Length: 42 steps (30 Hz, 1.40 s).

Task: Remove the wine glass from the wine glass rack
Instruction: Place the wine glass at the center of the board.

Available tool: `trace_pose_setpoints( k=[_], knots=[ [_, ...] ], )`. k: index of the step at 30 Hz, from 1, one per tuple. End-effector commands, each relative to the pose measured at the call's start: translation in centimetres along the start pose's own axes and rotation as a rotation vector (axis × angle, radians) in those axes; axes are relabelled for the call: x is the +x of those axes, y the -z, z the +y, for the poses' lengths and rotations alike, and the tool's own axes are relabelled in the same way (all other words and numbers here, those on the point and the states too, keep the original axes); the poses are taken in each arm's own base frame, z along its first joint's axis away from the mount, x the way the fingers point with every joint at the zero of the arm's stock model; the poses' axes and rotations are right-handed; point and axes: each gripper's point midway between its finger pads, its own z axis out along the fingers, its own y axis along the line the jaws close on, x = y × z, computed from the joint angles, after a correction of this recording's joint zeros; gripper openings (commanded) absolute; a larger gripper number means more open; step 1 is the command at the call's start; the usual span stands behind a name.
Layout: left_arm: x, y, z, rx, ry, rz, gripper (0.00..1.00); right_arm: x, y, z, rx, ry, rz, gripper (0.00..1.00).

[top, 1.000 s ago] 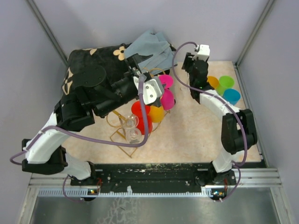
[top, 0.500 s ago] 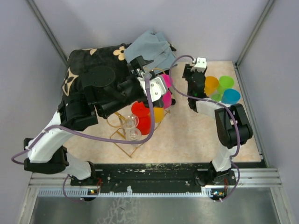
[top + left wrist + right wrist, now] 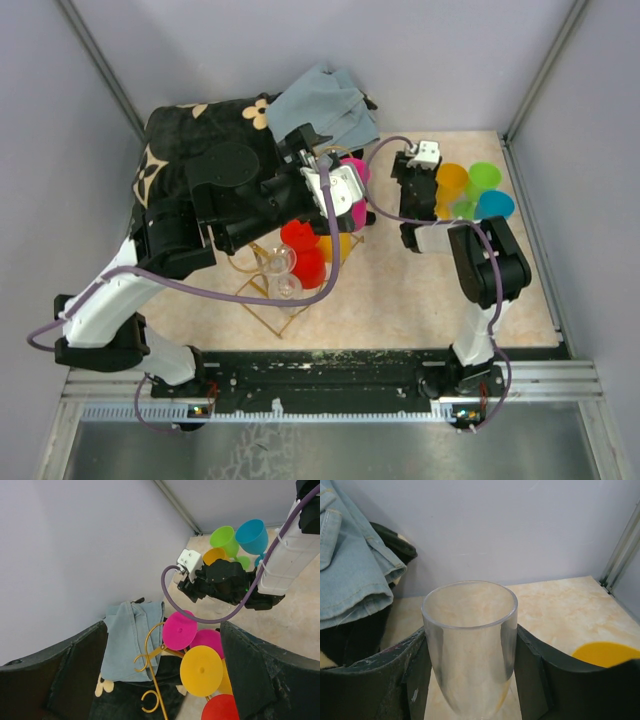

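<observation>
The gold wire wine glass rack (image 3: 262, 292) stands mid-table, and its scroll ends show in the left wrist view (image 3: 150, 655). Pink (image 3: 179, 630), yellow (image 3: 201, 670) and red (image 3: 220, 711) wine glasses hang on it, feet toward the camera; two clear glasses (image 3: 278, 262) hang at its near end. My left gripper (image 3: 343, 193) hovers over the rack's far end, open and empty (image 3: 165, 680). My right gripper (image 3: 410, 182) is to the right of the rack, shut on a clear wine glass (image 3: 470, 640) held upright between both fingers (image 3: 395, 680).
Orange (image 3: 452, 180), green (image 3: 485, 175) and blue (image 3: 495, 205) wine glasses stand at the back right, next to the right gripper. A black patterned cloth (image 3: 200, 140) and a denim garment (image 3: 325, 100) lie at the back left behind the rack.
The right arm has folded back and its wrist has come down and nearer with the clear glass. The left gripper has come down slightly over the rack.
</observation>
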Motion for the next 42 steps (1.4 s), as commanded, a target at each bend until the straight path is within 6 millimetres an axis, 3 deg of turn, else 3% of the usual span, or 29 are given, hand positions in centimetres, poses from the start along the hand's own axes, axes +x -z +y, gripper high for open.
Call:
trace_pose_setpoints(
  k=[1,12,15,20,25,29,34,36,37,42],
  knots=[
    [0.3,-0.2,0.0,-0.007,0.026,0.010,0.97,-2.0,0.3,0.3,0.004,-0.031,-0.101,0.07],
    [0.9,-0.3,-0.9,0.016,0.039,0.025,0.97,-0.1,1.6,0.3,-0.008,-0.035,-0.089,0.19],
    [1.2,-0.3,-1.1,0.022,0.044,0.034,0.97,0.1,1.8,0.6,-0.016,-0.035,-0.083,0.28],
    [1.4,-0.4,-1.5,0.031,0.050,0.033,0.97,0.1,2.5,0.1,-0.005,-0.020,-0.082,0.56],
    [1.1,-0.3,-1.4,0.032,0.053,0.021,0.98,-1.4,3.1,-0.5,0.004,-0.016,-0.096,0.67],
    [1.0,-0.1,-1.2,0.028,0.059,0.019,0.98,-1.3,3.3,-0.8,0.009,0.006,-0.076,0.87],
    [0.8,0.1,-1.0,0.020,0.062,0.013,0.98,-3.3,3.9,-1.1,0.008,-0.022,-0.091,0.89],
    [0.7,0.2,-0.8,0.016,0.062,0.008,0.98,-4.9,4.2,-1.4,0.012,-0.029,-0.106,0.90],
    [0.6,0.2,-0.7,0.013,0.062,0.005,0.98,-6.6,4.4,-1.6,0.010,-0.040,-0.133,0.90],
    [0.2,0.4,-0.2,-0.001,0.062,-0.009,0.98,-9.9,4.7,-2.0,0.007,-0.014,-0.154,0.91]
  ],
)
